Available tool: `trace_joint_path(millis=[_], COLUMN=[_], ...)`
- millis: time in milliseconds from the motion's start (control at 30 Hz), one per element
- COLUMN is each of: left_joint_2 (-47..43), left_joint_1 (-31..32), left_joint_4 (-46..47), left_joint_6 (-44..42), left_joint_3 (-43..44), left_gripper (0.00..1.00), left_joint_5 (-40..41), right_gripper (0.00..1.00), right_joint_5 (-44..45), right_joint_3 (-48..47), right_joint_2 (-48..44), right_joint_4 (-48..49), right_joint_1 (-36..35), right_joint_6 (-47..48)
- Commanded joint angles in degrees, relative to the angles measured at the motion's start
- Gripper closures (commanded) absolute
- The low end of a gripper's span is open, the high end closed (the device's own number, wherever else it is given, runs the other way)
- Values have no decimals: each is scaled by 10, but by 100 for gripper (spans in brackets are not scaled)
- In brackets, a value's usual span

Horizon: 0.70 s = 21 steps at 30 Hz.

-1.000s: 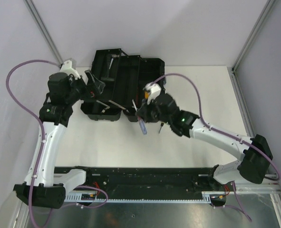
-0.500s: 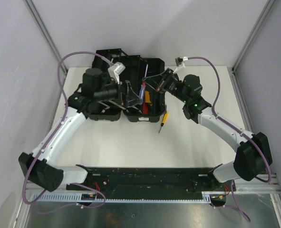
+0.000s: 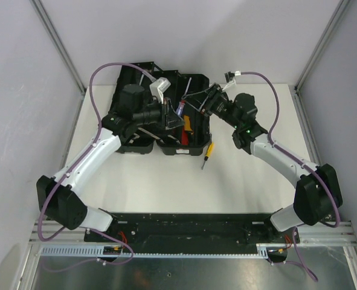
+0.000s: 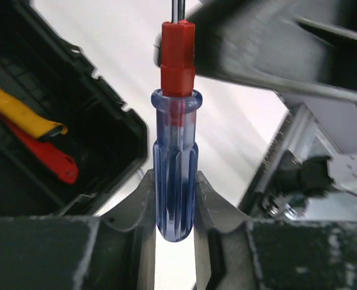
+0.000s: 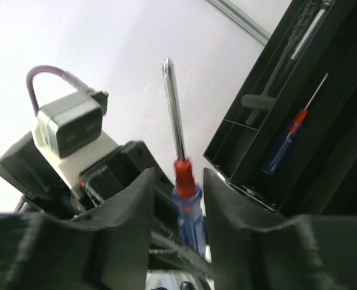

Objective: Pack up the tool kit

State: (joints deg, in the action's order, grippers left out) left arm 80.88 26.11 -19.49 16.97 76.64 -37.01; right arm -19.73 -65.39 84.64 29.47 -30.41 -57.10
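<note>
Blue screwdriver, clamped in left end effector

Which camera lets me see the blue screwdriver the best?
The left wrist camera: the blue screwdriver fills the picture, its handle pinched in the left claw. The right wrist camera shows mostly its shiny shaft and red collar. From the top camera it is just a tiny speck over the toolbox.

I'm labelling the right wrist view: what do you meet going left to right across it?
The left arm's camera → blue-handled screwdriver between the fingers → smaller blue screwdriver lying in the toolbox.
</note>
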Motion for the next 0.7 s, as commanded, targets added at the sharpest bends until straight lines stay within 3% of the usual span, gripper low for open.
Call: trace_joint_path(millis=[0,67,133,267,400,667], left_joint_2=[10,24,48,86,136,186], left_joint_1=[-5,-5,-6,-5,-5,-6], left_joint_4=[23,-10,-41,-67,-111,-154], left_joint_6=[17,29,43,45,31,4], left_joint_3=[24,36,53,72,116,157], left_gripper=[99,100,100,100,100,100], left_joint_5=[150,222,284,384,443,512], right_gripper=[43,29,22,35,46,50], right_joint_5=[13,66,130,256,317,323], right_joint_3=[-9,-9,-9,-9,-7,37], right_joint_2=[-11,-25,-41,-53,-33,-19], right_joint_4=[-33,-95,-169,-343,-473,-496], right_joint_1=[-4,-2,3,24,33,33], right_joint_6=[18,45,63,73,84,82])
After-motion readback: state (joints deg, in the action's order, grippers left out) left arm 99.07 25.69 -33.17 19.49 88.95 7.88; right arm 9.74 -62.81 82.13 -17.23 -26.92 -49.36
